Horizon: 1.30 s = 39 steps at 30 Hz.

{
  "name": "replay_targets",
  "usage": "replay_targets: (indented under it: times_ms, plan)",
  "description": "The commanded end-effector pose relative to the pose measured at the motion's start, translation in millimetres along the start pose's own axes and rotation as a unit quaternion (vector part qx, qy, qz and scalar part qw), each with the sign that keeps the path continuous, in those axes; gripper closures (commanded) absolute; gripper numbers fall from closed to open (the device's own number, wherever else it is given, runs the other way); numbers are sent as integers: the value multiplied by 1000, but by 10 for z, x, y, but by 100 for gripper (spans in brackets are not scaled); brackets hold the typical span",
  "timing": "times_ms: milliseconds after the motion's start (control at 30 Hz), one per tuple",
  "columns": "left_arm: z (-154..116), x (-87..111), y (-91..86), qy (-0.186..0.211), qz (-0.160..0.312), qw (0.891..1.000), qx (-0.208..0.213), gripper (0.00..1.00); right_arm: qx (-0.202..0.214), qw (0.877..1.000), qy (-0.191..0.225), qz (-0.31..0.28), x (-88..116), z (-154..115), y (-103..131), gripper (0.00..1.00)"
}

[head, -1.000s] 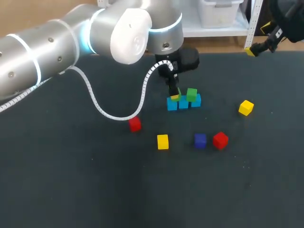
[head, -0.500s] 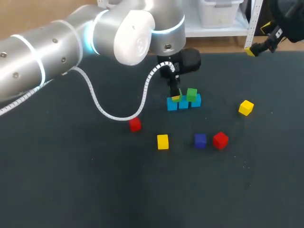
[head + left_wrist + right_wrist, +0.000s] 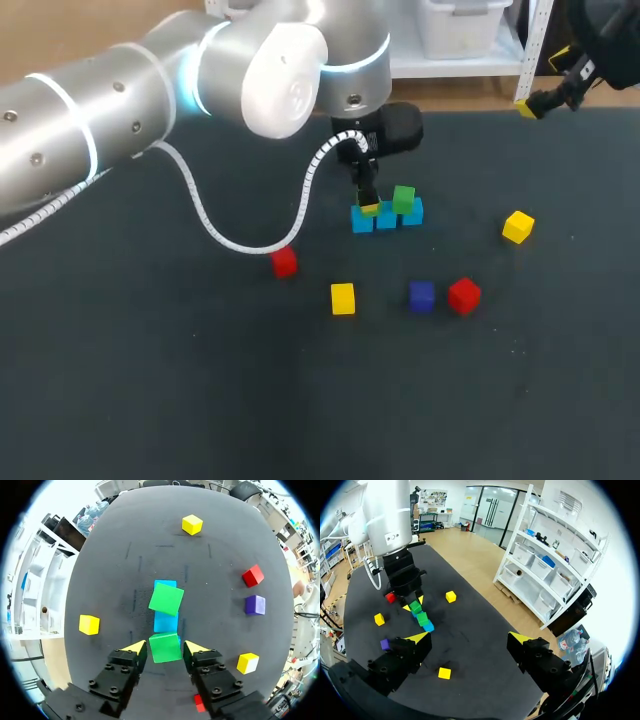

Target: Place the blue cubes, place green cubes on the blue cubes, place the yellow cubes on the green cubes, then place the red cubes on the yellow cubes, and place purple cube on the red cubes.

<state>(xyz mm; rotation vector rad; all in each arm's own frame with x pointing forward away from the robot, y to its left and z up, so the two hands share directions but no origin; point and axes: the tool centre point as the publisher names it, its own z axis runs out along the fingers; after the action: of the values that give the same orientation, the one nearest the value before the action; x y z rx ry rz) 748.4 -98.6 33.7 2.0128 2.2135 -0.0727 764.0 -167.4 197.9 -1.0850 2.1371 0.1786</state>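
Three blue cubes (image 3: 387,217) lie in a row on the black table (image 3: 150,350). One green cube (image 3: 403,198) rests, slightly turned, on the row's right end (image 3: 166,599). A second green cube (image 3: 165,647) sits on the left end, between the yellow tips of my left gripper (image 3: 165,647), which stands open with a thin gap on each side. In the head view that gripper (image 3: 368,205) points straight down over the row. My right gripper (image 3: 470,639) hangs open and empty, far back to the right of the stack.
Loose cubes lie in front of the row: a red one (image 3: 284,262), a yellow one (image 3: 343,298), a purple one (image 3: 421,295) and another red (image 3: 464,295). A yellow cube (image 3: 518,227) lies to the right. A third yellow cube (image 3: 89,624) lies behind the row.
My left gripper came down a little with the green cube onto the blue row, and its fingers have spread off the cube's sides. The right arm kept still.
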Motion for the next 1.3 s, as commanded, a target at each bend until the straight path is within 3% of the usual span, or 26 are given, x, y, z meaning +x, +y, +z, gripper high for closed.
replay_targets:
  times_ms: [33,67,100,267,333,500,800,1300]
  plan:
    - [0,-6,29,-2,0,1000,3,21,0,1000,0,0,-1,0,0,0]
    - [-1,-6,28,-3,-1,1000,3,5,0,1000,0,0,-1,0,0,0]
    - [-1,-6,28,-3,-1,1000,3,0,0,1000,0,0,-1,0,0,0]
    - [-6,13,52,-3,-5,1000,1,0,0,1000,0,0,-1,0,0,0]
    - [-7,20,60,-1,-6,1000,-2,31,0,1000,0,0,-1,0,0,0]
    - [-8,26,72,3,-6,1000,-6,67,0,1000,0,0,-1,0,0,0]
    - [-21,25,74,2,-3,1000,-5,81,0,1000,0,0,-1,0,0,0]
    - [-38,23,38,0,2,1000,-6,88,0,1000,0,0,-1,0,0,0]
